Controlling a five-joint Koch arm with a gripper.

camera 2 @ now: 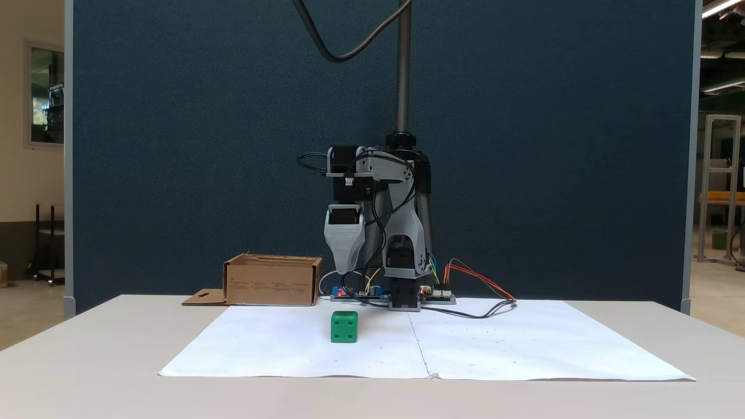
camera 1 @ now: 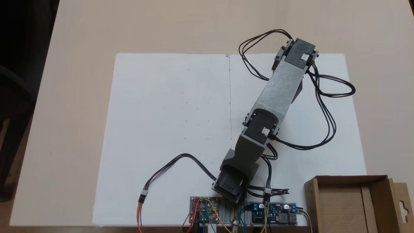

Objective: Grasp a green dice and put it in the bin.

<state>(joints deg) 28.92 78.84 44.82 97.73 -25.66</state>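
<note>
- The small bright green plastic dice (camera 2: 344, 326) sits on the white paper sheet (camera 2: 495, 343) covering the pale surface (camera 2: 87, 361), just left of the sheet's centre seam in a fixed view.
- The grey and black arm's jaws (camera 2: 345, 269) hang above and behind the dice, apart from it, pointing down; I cannot tell whether they are open or closed.
- The brown corrugated cardboard bin (camera 1: 352, 200) stands beside the arm's base, well apart from the dice, its hang-hole flap lying outward.
</note>
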